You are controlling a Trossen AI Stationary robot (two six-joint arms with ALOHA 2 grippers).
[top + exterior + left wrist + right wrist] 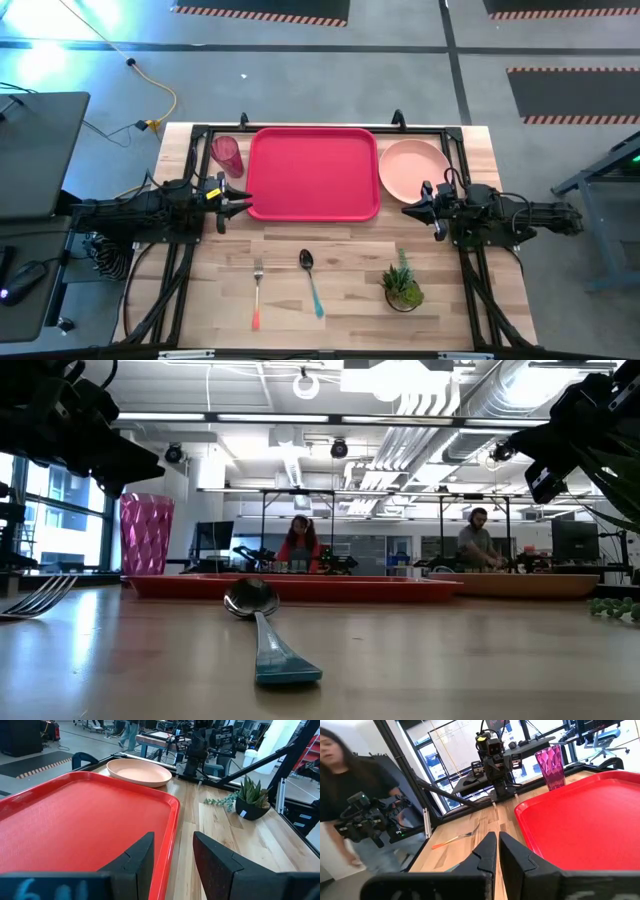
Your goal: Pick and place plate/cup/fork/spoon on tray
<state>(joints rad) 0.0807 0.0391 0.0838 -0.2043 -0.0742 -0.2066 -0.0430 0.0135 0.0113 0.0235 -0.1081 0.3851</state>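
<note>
The red tray lies at the table's far middle, flat on the wood. The pink cup stands upright left of it. The salmon plate rests right of it. The fork and the teal-handled spoon lie near the front. My left gripper hovers at the tray's near left corner, fingers open, touching nothing. My right gripper hovers near the plate's front edge, fingers nearly closed, empty.
A small potted succulent stands at the front right, near the right arm. A black frame rail runs along the table's far edge. A person stands beyond the table's left side in the right wrist view. Bare wood lies between the cutlery and the tray.
</note>
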